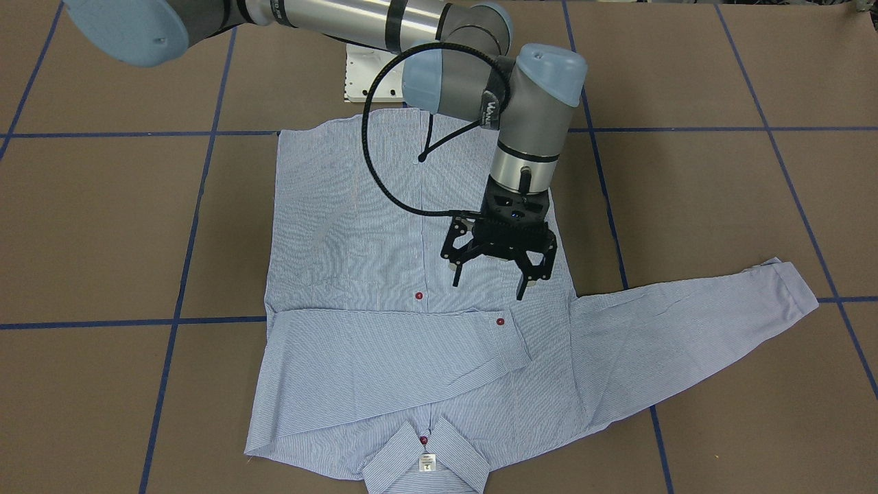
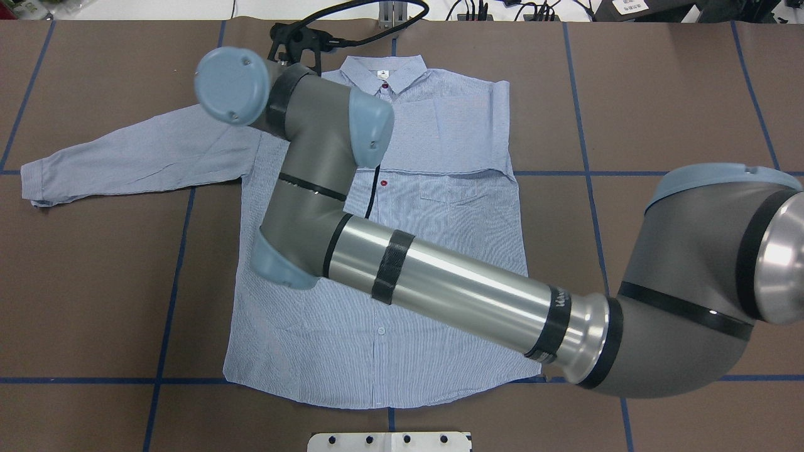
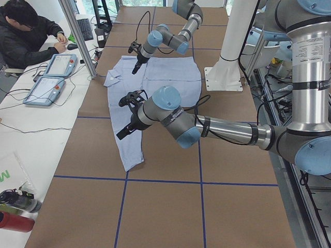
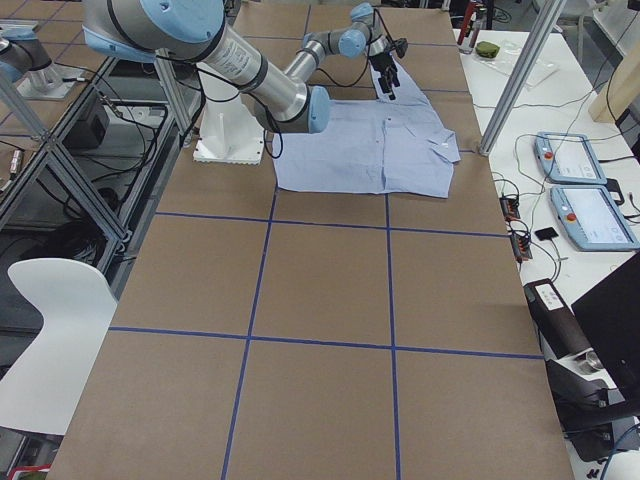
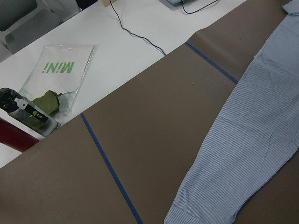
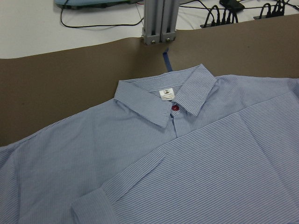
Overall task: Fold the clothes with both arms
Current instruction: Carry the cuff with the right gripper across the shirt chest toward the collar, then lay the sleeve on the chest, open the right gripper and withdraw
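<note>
The light blue striped shirt (image 1: 357, 226) lies face up on the brown table, with its collar (image 1: 425, 460) away from the robot. Its left sleeve (image 1: 384, 350) is folded across the chest, the cuff (image 1: 511, 339) ending near the shirt's right side. The right sleeve (image 2: 138, 157) lies stretched out flat. My right arm reaches across the shirt. The right gripper (image 1: 488, 291) hangs open well above the cloth by the folded cuff, holding nothing. The left gripper (image 3: 124, 129) shows only in the left view, raised near the outstretched sleeve. It is open.
The white base plate (image 2: 389, 441) sits just behind the shirt's hem. Blue tape lines grid the table. A person (image 3: 26, 36) sits at the white side table beside two pendants (image 3: 51, 77). An aluminium post (image 6: 158, 21) stands beyond the collar. A bag (image 5: 56, 70) lies off the table's left end.
</note>
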Robot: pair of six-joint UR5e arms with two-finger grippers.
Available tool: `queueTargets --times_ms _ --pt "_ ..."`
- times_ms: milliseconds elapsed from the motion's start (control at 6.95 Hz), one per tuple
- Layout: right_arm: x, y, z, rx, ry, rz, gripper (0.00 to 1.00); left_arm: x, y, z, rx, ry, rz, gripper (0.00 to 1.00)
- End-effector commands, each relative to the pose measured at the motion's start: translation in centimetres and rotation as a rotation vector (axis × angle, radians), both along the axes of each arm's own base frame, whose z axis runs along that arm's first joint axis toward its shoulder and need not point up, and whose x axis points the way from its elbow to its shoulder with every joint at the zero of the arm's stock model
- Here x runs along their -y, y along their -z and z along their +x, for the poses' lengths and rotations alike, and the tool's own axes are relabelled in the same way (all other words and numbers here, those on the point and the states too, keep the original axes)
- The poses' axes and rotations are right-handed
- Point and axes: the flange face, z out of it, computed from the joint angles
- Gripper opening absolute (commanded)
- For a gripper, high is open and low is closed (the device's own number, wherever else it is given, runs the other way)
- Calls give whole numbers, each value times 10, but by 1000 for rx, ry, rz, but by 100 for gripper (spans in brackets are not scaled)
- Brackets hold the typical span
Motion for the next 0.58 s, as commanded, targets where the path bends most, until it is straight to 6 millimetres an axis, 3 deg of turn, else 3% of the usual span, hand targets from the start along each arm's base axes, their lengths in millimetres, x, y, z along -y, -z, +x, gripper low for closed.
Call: queueTargets --times_ms 0,288,432 --pt "40 -73 114 44 65 -44 100 15 -39 54 -29 -78 -34 100" --pt "35 -135 232 63 174 11 100 5 -83 65 -184 17 -121 100" --pt "26 -172 299 68 257 45 100 4 -102 65 -181 45 -141 100"
